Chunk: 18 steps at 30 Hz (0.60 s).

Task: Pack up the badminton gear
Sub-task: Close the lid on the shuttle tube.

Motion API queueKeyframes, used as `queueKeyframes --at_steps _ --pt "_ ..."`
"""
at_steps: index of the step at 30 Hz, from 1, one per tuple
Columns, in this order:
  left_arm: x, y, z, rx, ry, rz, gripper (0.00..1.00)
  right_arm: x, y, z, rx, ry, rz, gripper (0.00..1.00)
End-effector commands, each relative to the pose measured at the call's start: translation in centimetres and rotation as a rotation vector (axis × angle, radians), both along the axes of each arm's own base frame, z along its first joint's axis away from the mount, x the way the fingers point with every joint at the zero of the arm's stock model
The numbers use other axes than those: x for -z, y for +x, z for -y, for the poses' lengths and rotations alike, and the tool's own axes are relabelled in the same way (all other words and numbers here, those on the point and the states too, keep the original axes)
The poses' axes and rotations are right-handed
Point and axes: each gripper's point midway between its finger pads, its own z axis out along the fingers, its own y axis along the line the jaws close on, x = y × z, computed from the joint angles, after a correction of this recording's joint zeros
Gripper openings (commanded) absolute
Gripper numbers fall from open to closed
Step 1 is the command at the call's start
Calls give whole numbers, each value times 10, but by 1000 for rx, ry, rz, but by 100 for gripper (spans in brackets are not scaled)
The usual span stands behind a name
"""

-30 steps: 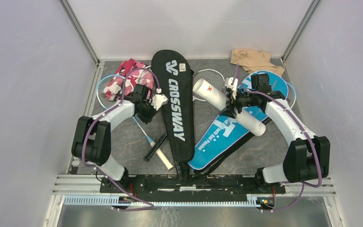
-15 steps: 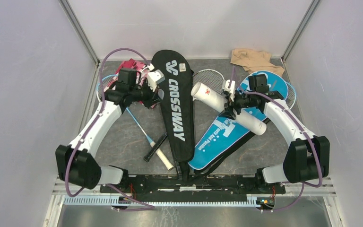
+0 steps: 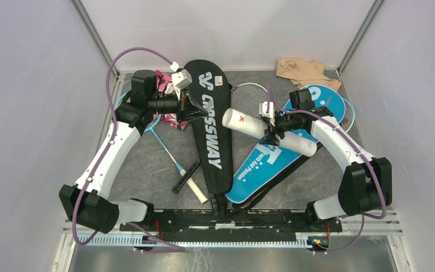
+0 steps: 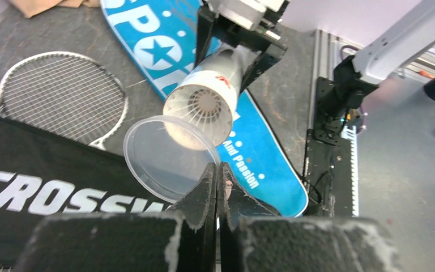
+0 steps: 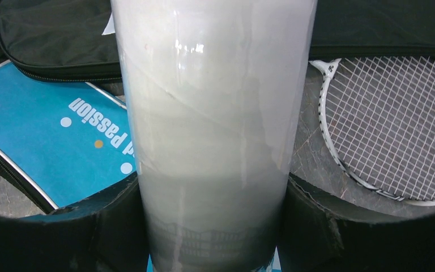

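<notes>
Left end effector [image 4: 216, 170] pinching the clear lid [image 4: 154, 154] by its rim, right end effector [image 5: 212, 221] clamped round the tube [image 4: 216, 73], I should square the lid to the open mouth before pushing.

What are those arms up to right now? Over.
Left end effector shut on clear lid. Right end effector grips tube, shuttlecocks inside. Lid not yet on; nothing between.

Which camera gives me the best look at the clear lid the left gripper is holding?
Left wrist: the lid shows nearly whole, pinched at its rim by the left gripper. Top view: too faint to make out. Right wrist: only the tube.
</notes>
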Motion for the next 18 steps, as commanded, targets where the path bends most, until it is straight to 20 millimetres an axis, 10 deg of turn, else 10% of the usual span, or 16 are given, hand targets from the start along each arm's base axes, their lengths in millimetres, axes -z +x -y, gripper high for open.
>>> queueKeyframes --at_steps 1,18 --pt "-22 -18 17 110 -77 -12 2 -23 4 -14 -99 44 95 6" --pt "12 -26 38 107 14 12 2 -25 7 -22 -76 54 80 7"
